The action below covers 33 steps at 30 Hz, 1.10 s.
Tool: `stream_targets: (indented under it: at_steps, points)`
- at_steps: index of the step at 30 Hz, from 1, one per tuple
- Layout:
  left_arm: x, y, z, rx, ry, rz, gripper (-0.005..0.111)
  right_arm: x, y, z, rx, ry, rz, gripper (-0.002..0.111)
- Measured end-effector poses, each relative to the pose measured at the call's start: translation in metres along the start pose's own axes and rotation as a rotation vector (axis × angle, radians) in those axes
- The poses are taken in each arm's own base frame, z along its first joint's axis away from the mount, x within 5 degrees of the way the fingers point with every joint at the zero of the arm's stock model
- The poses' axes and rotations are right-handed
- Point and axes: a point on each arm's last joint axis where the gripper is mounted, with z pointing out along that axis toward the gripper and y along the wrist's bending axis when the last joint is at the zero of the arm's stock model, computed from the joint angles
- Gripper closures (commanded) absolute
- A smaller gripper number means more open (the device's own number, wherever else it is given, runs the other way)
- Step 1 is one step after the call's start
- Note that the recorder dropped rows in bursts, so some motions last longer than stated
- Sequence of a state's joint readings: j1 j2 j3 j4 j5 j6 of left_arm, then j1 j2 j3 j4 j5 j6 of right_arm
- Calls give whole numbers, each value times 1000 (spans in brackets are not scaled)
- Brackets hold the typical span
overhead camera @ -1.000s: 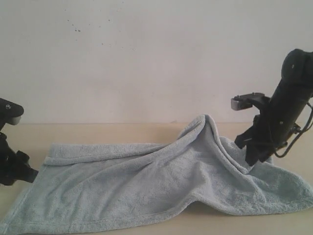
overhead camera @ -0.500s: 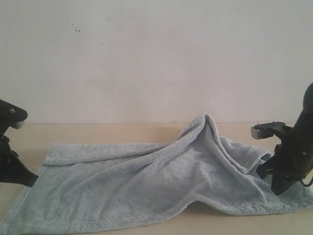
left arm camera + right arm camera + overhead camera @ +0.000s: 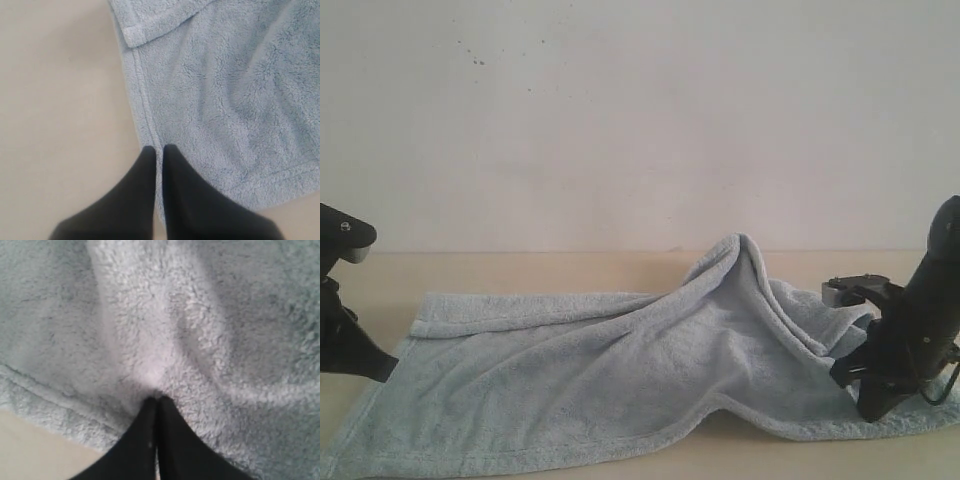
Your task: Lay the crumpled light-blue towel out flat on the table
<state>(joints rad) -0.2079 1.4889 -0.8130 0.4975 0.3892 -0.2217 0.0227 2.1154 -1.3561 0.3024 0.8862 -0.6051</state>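
While both arms sit low at opposite ends of the cloth, the towel lies across the bench between the left jaws and the right jaws, only partly flat. It's pale light-blue terry w/ a fluffy nap and a stitched hem round the edge. Nearest the left jaws it lies fairly smooth on the bench, w/ a long soft roll along the far edge. Towards the right jaws it rises into a tall tented ridge, its peak much nearer the right jaws than the left, w/ deep creases falling from it on the right-jaw side. The near edge between the two isn't fully down: it arches off the bench approx below the ridge, w/ a shadow under it. Left jaws: the black fingers are closed to a hairline slit, tips right at the side hem. The hem runs straight to the slit, but can't tell if it's nipped or the tips just rest over it. Ahead of those tips, along the hem, a corner is folded back on itself. Right jaws: closed tight, tips sunk in the pile w/ folds puckering out from them, but no towel is held; the hem and a sliver of bench sit close beside. Behind everything is a white wall w/ a few dark specks.
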Motion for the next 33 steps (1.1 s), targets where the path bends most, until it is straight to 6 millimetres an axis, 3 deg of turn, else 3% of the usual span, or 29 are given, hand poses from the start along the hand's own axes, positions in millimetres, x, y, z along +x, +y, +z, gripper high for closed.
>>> stream_targets:
  at_steps: [5,12,16,20,27,30,33]
  points:
    - [0,0,0,0,-2,0,102,-10,29,7,-29,13,-85,108]
    - [0,0,0,0,-2,2,102,-14,114,27,-179,148,-276,108]
    - [0,0,0,0,-2,2,102,-7,144,31,-260,229,-345,108]
    - [0,0,0,0,-2,2,102,-7,146,11,-258,200,-357,108]
    - [-1,-1,0,12,-9,-23,102,-5,122,-67,-190,-9,-304,108]
    - [-2,-1,0,15,-18,-24,102,-5,102,-90,-133,-110,-237,94]
    - [-2,-1,0,16,-25,-25,102,-7,91,-92,-99,-146,-203,68]
